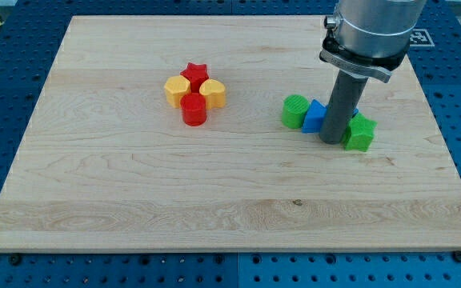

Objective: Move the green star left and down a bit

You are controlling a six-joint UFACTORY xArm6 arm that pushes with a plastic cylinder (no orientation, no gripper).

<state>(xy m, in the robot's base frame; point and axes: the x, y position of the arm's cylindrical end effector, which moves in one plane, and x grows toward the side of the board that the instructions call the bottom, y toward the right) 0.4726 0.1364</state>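
- Our wooden board (134, 176) lay on a blue pegged table (6, 48), filling most of the view.
- Left of centre we logged a tight cluster of four blocks, all touching or just beside one another: a yellow block (176, 90) on its left, a red star (194, 74) at its top, a red cylinder (194, 110) at its bottom, and a second yellow block (213, 94) on its right.
- Well apart, toward the view's right, we found a second group: a green block (295, 112), rounded in outline, with a blue block (314, 117) just beside it on the right.
- Our rod (341, 104) stood upright among this group; our arm carried no gripper, so no open or closed state applied.
- Our tip (332, 142) sat between the blue block and the green star, touching or nearly touching both.
- The green star (360, 133) lay at the right end of this group, just right of the tip, near the board's right side.
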